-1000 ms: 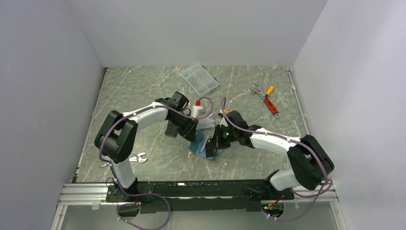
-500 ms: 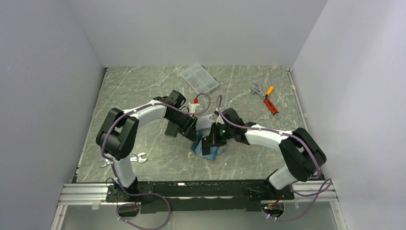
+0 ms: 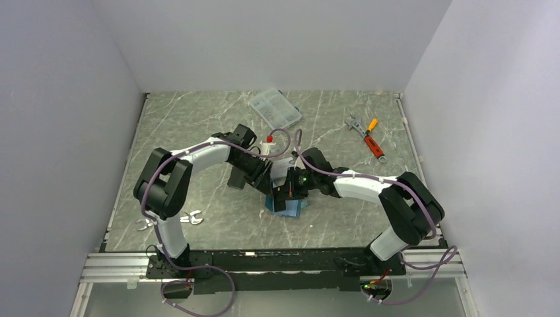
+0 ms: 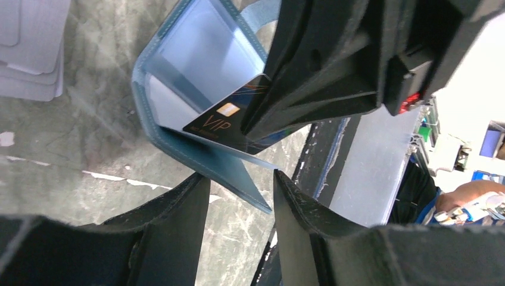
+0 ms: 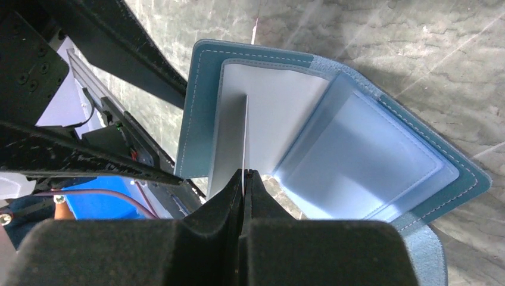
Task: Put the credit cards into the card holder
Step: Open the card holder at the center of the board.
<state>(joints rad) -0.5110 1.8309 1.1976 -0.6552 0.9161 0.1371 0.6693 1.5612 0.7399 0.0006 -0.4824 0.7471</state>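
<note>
From above, we see both arms reaching in to the middle of the table [image 3: 198,119]. The card holder [image 3: 292,210] lies open there, teal, just at 6 o'clock of the two wrists. The left claw [image 3: 264,183] comes in from 10 o'clock and the right claw [image 3: 288,193] from 3 o'clock, and they nearly meet over the holder. A clear compartment box [image 3: 275,109] sits toward 12 o'clock. At 2 o'clock lie an adjustable wrench [image 3: 354,122] and an orange-handled tool [image 3: 374,142], and at 8 o'clock a small wrench [image 3: 192,217].

In the left wrist view we find the left claw released. Its two fingers [image 4: 178,238] stand apart, and the near corner of the holder's teal cover reaches into the gap. The holder gapes open, its pale blue sleeves up at 12 o'clock. The right claw enters from 2 o'clock, clenched on a dark card [image 4: 223,122] with gold "VIP" lettering and a chip. The card's low edge rests against the inside of the near cover. Some silver-grey cards [image 4: 30,53] lie stacked on the table at 10 o'clock, apart from the holder.

In the right wrist view we see that claw's fingers pressed together on the card, which shows edge-on and points to 12 o'clock against the holder's pale lining. The clear sleeves fan out toward 3 o'clock.
</note>
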